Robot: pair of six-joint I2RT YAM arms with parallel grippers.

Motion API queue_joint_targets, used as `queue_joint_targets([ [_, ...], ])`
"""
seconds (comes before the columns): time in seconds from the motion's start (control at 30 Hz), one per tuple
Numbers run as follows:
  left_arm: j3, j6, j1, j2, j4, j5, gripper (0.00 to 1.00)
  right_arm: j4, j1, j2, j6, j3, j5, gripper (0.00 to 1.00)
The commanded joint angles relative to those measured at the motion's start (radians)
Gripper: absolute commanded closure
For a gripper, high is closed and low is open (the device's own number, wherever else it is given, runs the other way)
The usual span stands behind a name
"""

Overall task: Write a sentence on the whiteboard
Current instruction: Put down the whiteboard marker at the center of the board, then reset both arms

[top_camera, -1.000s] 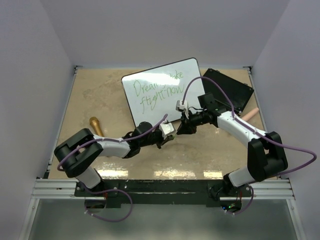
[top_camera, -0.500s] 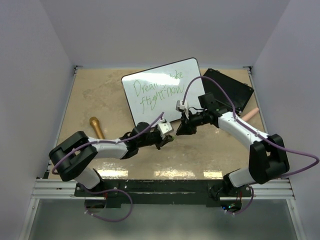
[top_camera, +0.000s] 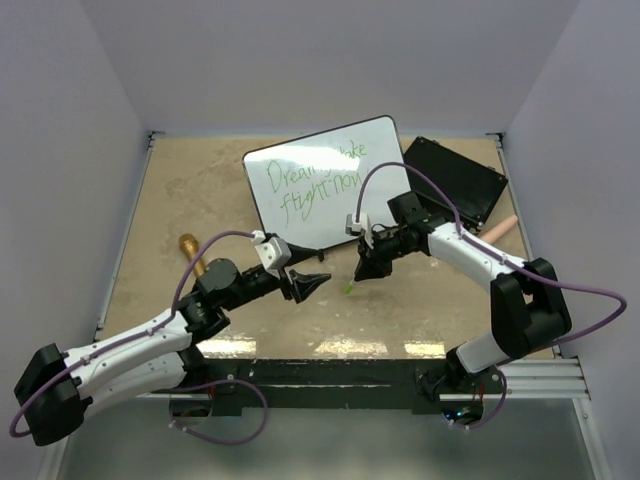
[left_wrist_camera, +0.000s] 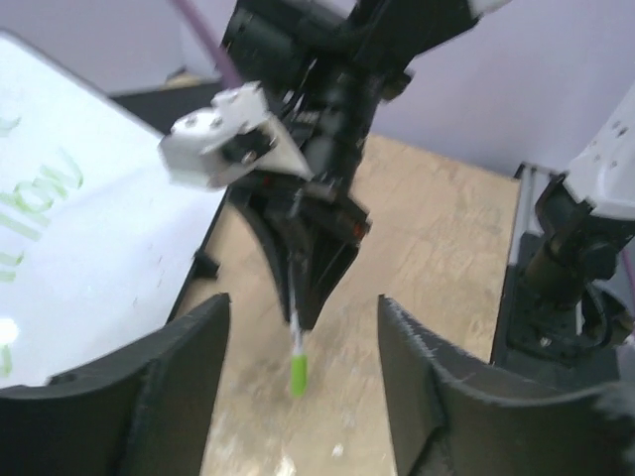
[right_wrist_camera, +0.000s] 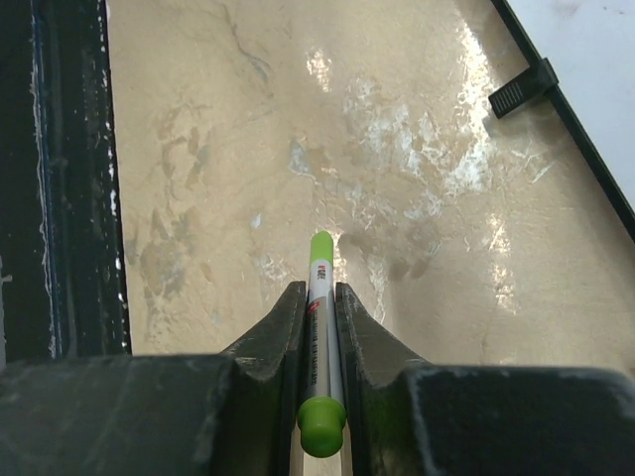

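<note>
The whiteboard [top_camera: 330, 180] stands tilted at the back centre, with green handwriting on it. My right gripper [top_camera: 362, 270] hovers in front of its near edge, shut on a slim green-ended marker [right_wrist_camera: 320, 327] that points down at the table. The marker's green tip [top_camera: 349, 289] sticks out below the fingers. My left gripper [top_camera: 320, 281] is open and holds nothing, a short way left of the marker. In the left wrist view the marker [left_wrist_camera: 298, 372] hangs between and beyond my open left fingers [left_wrist_camera: 174, 397], with the whiteboard [left_wrist_camera: 79, 248] at left.
A flat black board [top_camera: 455, 180] lies right of the whiteboard. A golden-brown object [top_camera: 190, 250] lies at the left, and a pink one [top_camera: 500, 228] at the right. The whiteboard's black foot [right_wrist_camera: 523, 87] rests on the tan table [top_camera: 200, 180].
My left gripper has opened and drawn back left, away from the right gripper. The left arm has swung down towards the near edge. The right gripper still holds the marker, slightly lower.
</note>
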Motion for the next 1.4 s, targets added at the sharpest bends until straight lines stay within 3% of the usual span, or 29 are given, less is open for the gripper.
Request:
queue_joint_targets([
  [0.0, 0.132, 0.036, 0.014, -0.062, -0.368, -0.196, 0.29, -0.069, -0.022, -0.022, -0.096, 0.028, 0.012, 0.86],
  [0.17, 0.263, 0.088, 0.016, -0.093, -0.594, -0.345, 0.16, -0.106, -0.062, -0.067, -0.149, 0.025, -0.017, 0.86],
  [0.33, 0.362, 0.171, 0.016, -0.151, -0.774, -0.518, 0.1, -0.114, -0.109, -0.134, -0.171, 0.011, -0.028, 0.85],
  [0.47, 0.216, 0.242, 0.028, -0.265, -0.743, -0.718, 0.03, -0.116, -0.142, -0.165, -0.182, 0.005, -0.016, 0.85],
  [0.67, 0.163, 0.223, 0.057, -0.363, -0.782, -0.758, 0.03, -0.099, -0.169, -0.18, -0.177, -0.015, 0.049, 0.84],
  [0.9, 0.169, 0.23, 0.085, -0.315, -0.779, -0.692, 0.04, -0.152, -0.189, -0.079, -0.196, 0.001, 0.138, 0.77],
  [0.97, 0.174, 0.233, 0.086, -0.3, -0.784, -0.669, 0.04, -0.149, -0.197, -0.084, -0.189, -0.002, 0.157, 0.73],
  [1.07, 0.174, 0.231, 0.086, -0.305, -0.785, -0.661, 0.04, -0.12, -0.22, -0.095, -0.153, -0.005, 0.193, 0.58],
  [1.1, 0.172, 0.231, 0.086, -0.309, -0.784, -0.661, 0.04, -0.105, -0.234, -0.098, -0.142, -0.004, 0.196, 0.49],
  [1.13, 0.169, 0.233, 0.086, -0.314, -0.776, -0.663, 0.04, -0.091, -0.252, -0.111, -0.127, -0.002, 0.199, 0.32],
  [1.17, 0.166, 0.236, 0.086, -0.321, -0.775, -0.663, 0.03, -0.082, -0.293, -0.121, -0.102, -0.002, 0.202, 0.28],
  [1.37, 0.157, 0.228, 0.096, -0.314, -0.761, -0.655, 0.01, 0.041, -0.407, -0.275, -0.01, -0.038, 0.219, 0.2],
])
